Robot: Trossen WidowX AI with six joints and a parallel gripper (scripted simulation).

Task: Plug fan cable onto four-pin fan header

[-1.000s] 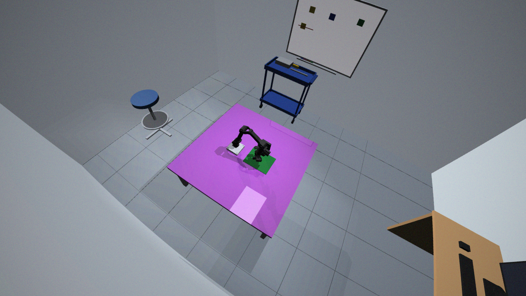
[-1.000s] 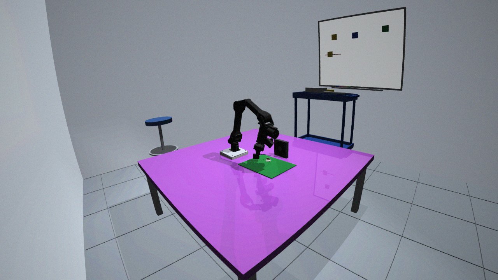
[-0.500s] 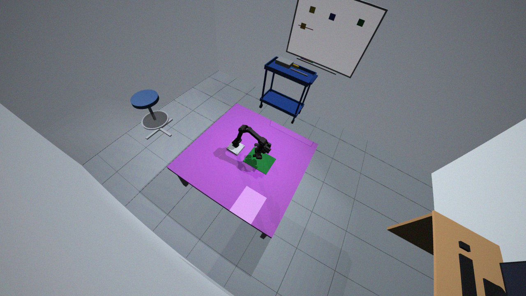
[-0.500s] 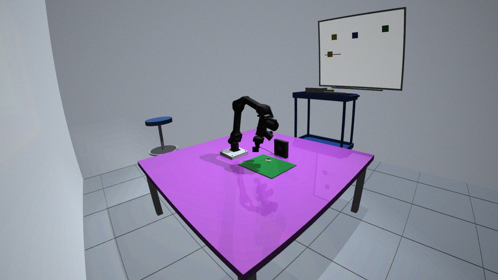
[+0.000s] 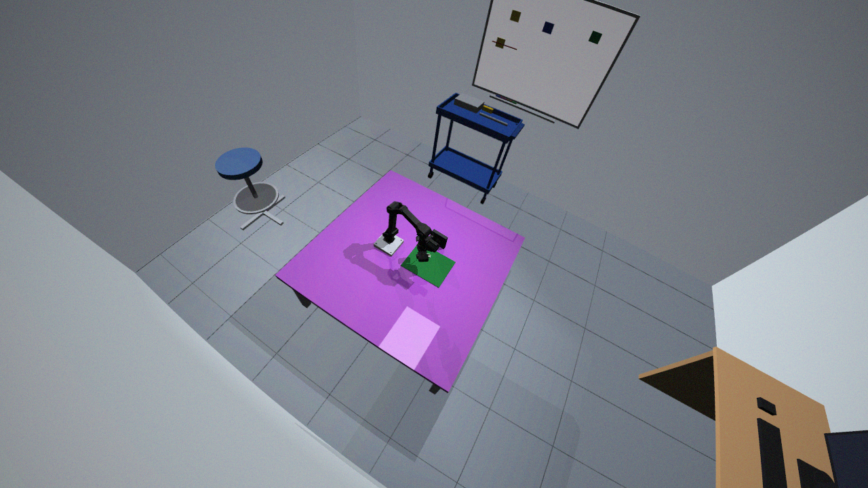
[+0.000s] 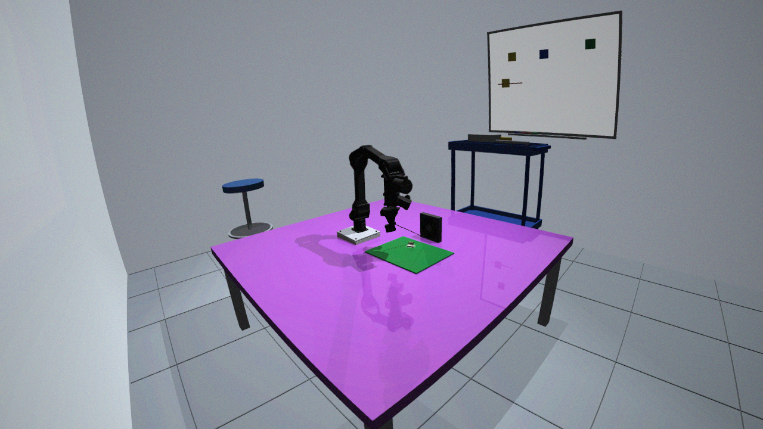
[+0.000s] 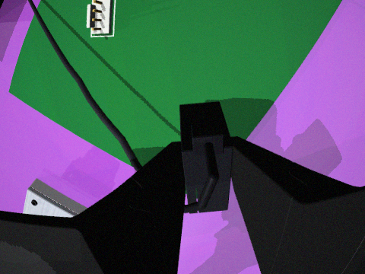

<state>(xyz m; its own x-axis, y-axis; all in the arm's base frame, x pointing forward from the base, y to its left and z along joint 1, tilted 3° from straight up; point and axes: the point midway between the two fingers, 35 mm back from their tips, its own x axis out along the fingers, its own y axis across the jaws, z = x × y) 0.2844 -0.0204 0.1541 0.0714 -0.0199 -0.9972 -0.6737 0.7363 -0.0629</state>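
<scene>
The black plug [image 7: 201,114] of the fan's cable is grasped by the claw [image 5: 422,257] [image 6: 390,227] [image 7: 205,149], its fingers pressed against both sides, and is held raised above the desk [image 5: 340,272] [image 6: 384,330]. The green board [image 5: 438,272] [image 6: 416,258] [image 7: 228,57] is laid flat, nearer the desk's far corner than its near one. On it the white four-pin header [image 5: 428,255] [image 6: 411,245] [image 7: 103,23] is left unoccupied. The black cable [image 6: 408,230] [image 7: 84,85] is strung through the air between the claw and the upright fan [image 5: 441,240] [image 6: 430,227], which is placed between the board and the desk's far right edge. The arm is carried by a pale base plate [image 5: 394,250] [image 6: 354,239] toward the far left edge. Beyond that edge a blue stool [image 5: 238,163] [image 6: 242,185] is seen, and beyond the far right edge, a blue cart [image 5: 473,123] [image 6: 496,149].
</scene>
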